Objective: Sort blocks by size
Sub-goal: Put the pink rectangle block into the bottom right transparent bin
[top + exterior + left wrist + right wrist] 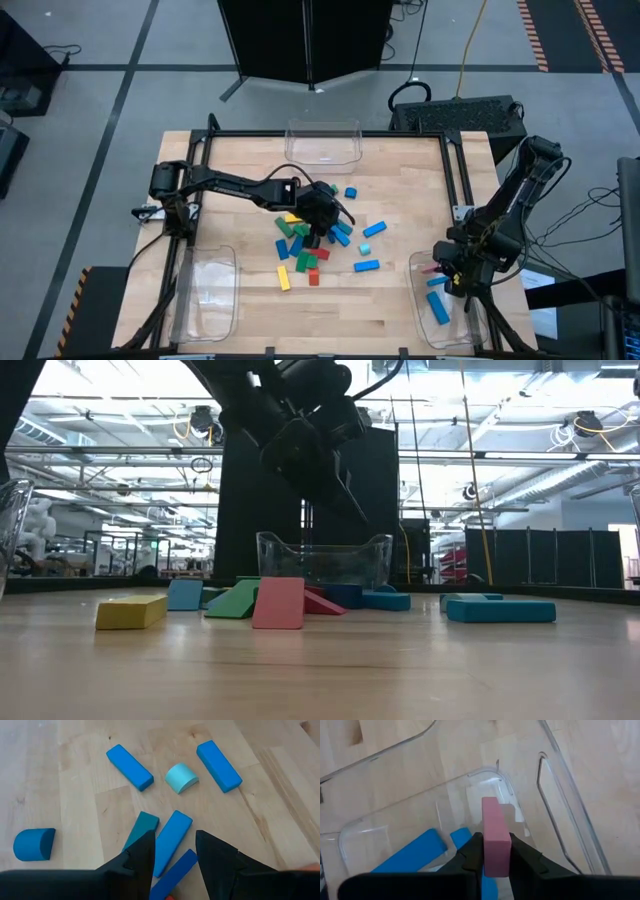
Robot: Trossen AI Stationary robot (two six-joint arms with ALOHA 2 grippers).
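Several blocks lie in a loose pile [310, 245] at the table's middle: blue, green, yellow, red and cyan pieces. My left gripper [172, 852] hovers open over the pile, its fingers either side of a light blue bar [172, 840] and a darker blue bar [175, 875], above them in the low view [345, 490]. My right gripper [495, 852] is over the clear bin [445, 300] at the near right, shut on a pink block [495, 830]. Two blue bars [410, 852] lie on the bin's floor. My right gripper pinches the pink block by its two long side faces [495, 857] between the two fingers. The fingers slant steeply down from above and run along the block. The block's free end [490, 802] sticks out past the fingertips, over the bin's floor.
A clear bin [322, 142] stands at the table's far edge and another [205, 295] at the near left. Loose blocks lie right of the pile: a blue bar [366, 266], a cyan piece [366, 247], a blue bar [375, 229].
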